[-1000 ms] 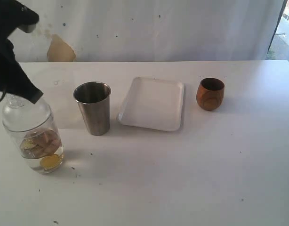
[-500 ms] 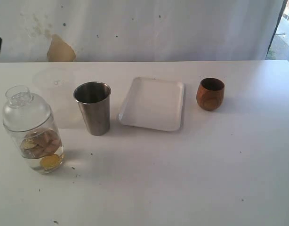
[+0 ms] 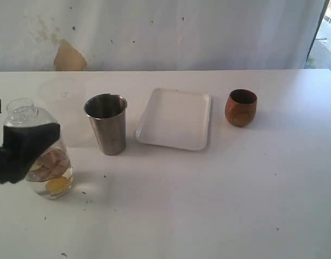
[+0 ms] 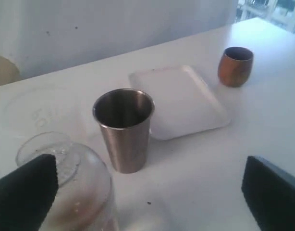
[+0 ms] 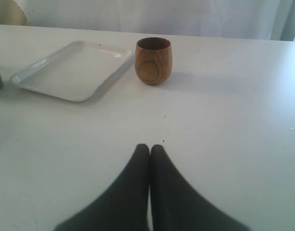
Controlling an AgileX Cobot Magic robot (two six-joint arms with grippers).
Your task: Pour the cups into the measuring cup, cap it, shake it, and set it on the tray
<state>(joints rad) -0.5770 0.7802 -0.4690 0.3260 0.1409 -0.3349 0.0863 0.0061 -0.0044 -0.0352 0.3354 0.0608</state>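
Two steps are judged undone: shaking, traying. The open tall clear plastic measuring cup [image 3: 56,178] is seen off the flat white tray [image 3: 173,118]; the left gripper [image 4: 148,168] is spread wide, the right gripper [image 5: 150,147] closed, both empty.

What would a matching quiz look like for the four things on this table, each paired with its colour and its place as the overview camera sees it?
Things:
1. steel tumbler
2. wooden cup
3. tray
4. measuring cup

Descriptions:
A. brown and rounded, farthest right
B. transparent, farthest left
C. white and flat, in the middle
D. grey metal, upright, just left of the white flat thing

Pairs: 1-D, 2-A, 3-C, 4-B
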